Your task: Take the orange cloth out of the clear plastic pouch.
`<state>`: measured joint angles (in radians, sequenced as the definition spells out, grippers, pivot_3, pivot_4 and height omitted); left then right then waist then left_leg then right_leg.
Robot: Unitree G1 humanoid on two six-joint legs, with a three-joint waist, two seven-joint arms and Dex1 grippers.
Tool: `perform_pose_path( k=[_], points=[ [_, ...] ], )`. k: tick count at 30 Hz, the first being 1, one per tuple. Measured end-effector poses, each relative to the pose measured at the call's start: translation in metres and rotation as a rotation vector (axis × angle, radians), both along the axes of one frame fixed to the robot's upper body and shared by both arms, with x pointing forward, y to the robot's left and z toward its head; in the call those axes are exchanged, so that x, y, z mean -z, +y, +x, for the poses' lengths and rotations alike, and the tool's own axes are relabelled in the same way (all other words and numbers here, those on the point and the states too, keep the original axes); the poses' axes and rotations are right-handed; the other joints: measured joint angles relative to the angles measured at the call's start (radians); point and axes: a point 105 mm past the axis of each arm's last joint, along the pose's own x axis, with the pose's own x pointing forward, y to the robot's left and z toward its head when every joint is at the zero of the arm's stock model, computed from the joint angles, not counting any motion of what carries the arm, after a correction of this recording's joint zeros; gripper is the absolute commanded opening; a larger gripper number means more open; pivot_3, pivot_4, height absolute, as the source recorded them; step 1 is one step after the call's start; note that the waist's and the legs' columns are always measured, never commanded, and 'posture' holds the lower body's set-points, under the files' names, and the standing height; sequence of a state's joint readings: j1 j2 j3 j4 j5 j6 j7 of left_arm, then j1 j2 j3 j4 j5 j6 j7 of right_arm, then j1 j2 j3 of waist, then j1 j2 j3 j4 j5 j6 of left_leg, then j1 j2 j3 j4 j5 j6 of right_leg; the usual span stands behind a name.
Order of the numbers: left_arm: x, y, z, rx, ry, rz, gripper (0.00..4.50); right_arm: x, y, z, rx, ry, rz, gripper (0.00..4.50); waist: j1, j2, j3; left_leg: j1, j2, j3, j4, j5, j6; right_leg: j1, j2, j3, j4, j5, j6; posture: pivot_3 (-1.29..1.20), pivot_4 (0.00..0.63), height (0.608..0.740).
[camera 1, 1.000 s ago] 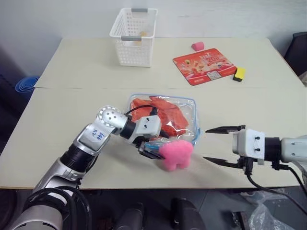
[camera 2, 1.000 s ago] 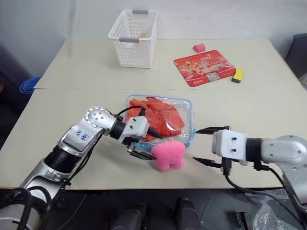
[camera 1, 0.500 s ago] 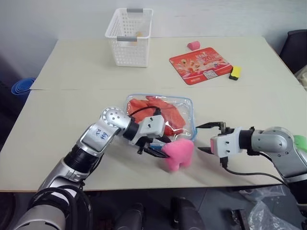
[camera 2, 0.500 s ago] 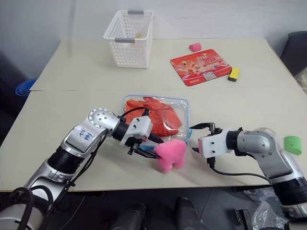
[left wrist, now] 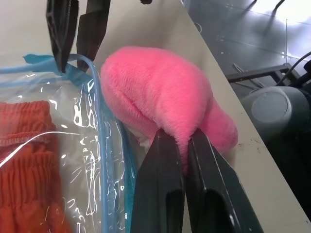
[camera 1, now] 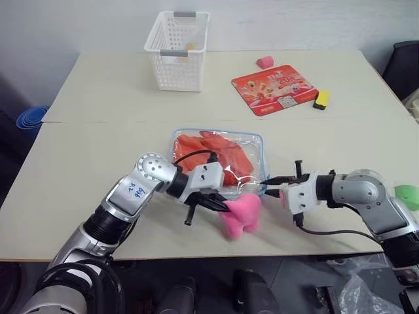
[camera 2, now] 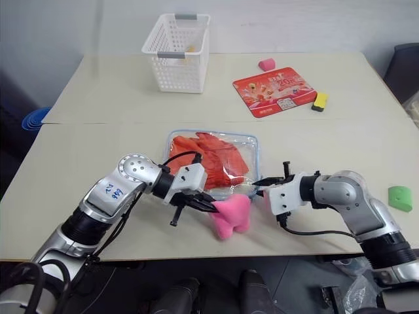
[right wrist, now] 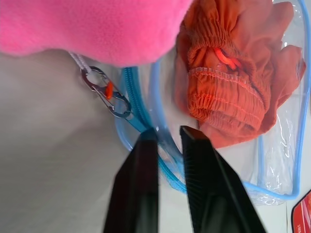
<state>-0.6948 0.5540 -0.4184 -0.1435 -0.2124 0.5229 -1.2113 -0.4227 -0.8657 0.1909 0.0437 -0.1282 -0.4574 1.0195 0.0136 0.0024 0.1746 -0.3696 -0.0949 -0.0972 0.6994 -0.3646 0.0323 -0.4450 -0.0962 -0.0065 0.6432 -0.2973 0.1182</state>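
orange cloth [camera 1: 216, 154] not out yet, inside clear plastic pouch [camera 1: 255, 140]; left gripper [left wrist: 181, 145] pinching pink plush [camera 1: 241, 212] beside pouch, right gripper [right wrist: 167, 141] closing on pouch's blue edge.

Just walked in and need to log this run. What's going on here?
A two-armed robot is working at a clear plastic pouch on the table, with the orange cloth still inside. The left gripper has its jaws shut on a pink plush toy beside the pouch. The right gripper is closing on the pouch's blue zipper edge near a small metal clip. The cloth is not out yet.
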Motion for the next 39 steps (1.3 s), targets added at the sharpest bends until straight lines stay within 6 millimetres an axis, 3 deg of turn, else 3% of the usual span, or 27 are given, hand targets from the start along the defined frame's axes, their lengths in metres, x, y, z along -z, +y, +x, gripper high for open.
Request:
perform_pose_path(
  k=[7, 12, 21, 25, 29, 33, 38, 39],
  points=[
    [0.009, 0.016, 0.001, -0.071, 0.009, 0.015, 0.0, -0.001, 0.0, 0.0, -0.019, -0.012, -0.012, 0.02, -0.002, 0.0, 0.0, 0.0, 0.0, 0.0, 0.0, 0.0, 0.0, 0.0, 0.0, 0.0, 0.0, 0.0, 0.0, 0.0, 0.15, 0.74],
    [0.005, 0.05, 0.004, -0.199, 0.007, 0.016, 0.0, -0.004, -0.009, 0.003, -0.01, -0.025, -0.048, 0.02, -0.009, 0.0, 0.0, 0.0, 0.001, 0.0, 0.0, 0.0, 0.0, 0.0, 0.0, 0.0, 0.0, 0.0, 0.0, 0.0, 0.15, 0.74],
    [-0.004, 0.132, 0.012, -0.538, 0.021, 0.011, 0.0, -0.004, -0.02, 0.003, -0.021, -0.046, -0.071, 0.02, -0.014, 0.0, 0.0, 0.0, 0.001, 0.0, -0.001, 0.0, 0.0, 0.0, 0.0, 0.0, 0.0, 0.0, 0.0, 0.0, 0.15, 0.74],
    [-0.017, 0.192, 0.019, -0.761, 0.025, 0.005, 0.0, -0.005, -0.022, 0.001, -0.035, -0.053, -0.065, 0.02, -0.015, 0.0, 0.0, 0.0, 0.001, 0.0, -0.001, 0.0, -0.001, 0.0, 0.0, 0.0, -0.001, -0.001, -0.001, 0.0, 0.15, 0.74],
    [-0.028, 0.232, 0.028, -0.893, -0.05, 0.027, 0.0, -0.008, -0.02, -0.002, -0.057, -0.039, -0.037, 0.02, -0.014, 0.0, 0.0, 0.0, 0.0, -0.001, -0.001, 0.0, 0.0, 0.0, 0.0, -0.001, -0.001, -0.001, -0.001, 0.0, 0.15, 0.74],
    [-0.028, 0.246, 0.034, -0.949, -0.053, 0.017, 0.0, -0.008, -0.02, -0.005, -0.075, -0.029, -0.038, 0.02, -0.014, 0.0, 0.0, 0.0, 0.001, -0.001, -0.001, 0.0, 0.0, 0.0, 0.0, -0.001, 0.001, 0.0, -0.001, 0.0, 0.15, 0.74],
    [-0.032, 0.23, 0.031, -0.896, -0.053, -0.006, 0.0, -0.007, -0.021, -0.005, -0.076, -0.022, -0.044, 0.02, -0.016, 0.0, 0.0, 0.0, 0.001, -0.001, -0.001, 0.0, 0.0, 0.0, 0.0, -0.001, 0.001, 0.0, -0.001, 0.0, 0.15, 0.74],
    [-0.032, 0.228, 0.031, -0.895, -0.05, -0.007, 0.0, -0.006, -0.021, -0.005, -0.075, -0.018, -0.046, 0.22, -0.016, 0.0, 0.0, 0.0, 0.001, -0.001, -0.001, 0.0, 0.0, 0.0, 0.0, -0.001, 0.001, 0.0, -0.001, 0.0, 0.15, 0.74]
  ],
)
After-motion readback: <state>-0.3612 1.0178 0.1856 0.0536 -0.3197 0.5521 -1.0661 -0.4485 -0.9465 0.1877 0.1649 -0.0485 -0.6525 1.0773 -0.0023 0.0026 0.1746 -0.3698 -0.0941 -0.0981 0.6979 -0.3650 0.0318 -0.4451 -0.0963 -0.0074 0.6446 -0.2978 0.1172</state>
